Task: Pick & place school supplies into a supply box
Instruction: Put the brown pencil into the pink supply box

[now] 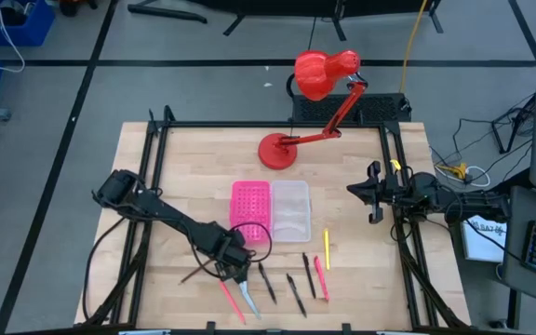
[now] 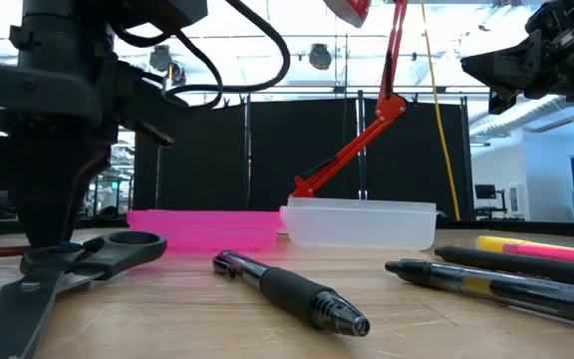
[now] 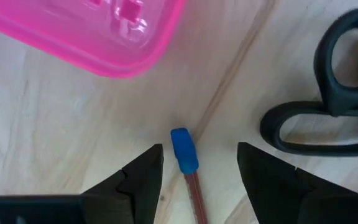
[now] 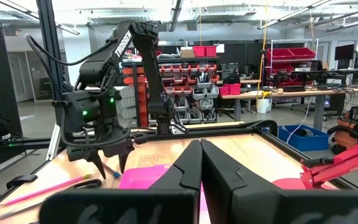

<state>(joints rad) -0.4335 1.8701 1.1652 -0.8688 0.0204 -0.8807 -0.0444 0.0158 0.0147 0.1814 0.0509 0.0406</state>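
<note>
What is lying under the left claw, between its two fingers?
A red-brown pencil with a blue eraser tip lies on the wooden table, between the open fingers of the left claw. The scissors lie beside it. The rest of the pencil sticks out to the left of the claw in the high view.

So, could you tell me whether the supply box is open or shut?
Open. The pink lid lies flat beside the clear tray in the high view, both facing up.

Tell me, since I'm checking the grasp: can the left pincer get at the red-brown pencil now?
Probably yes: the left pincer is open, straddling the pencil's blue-capped end, with bare table beside it.
</note>
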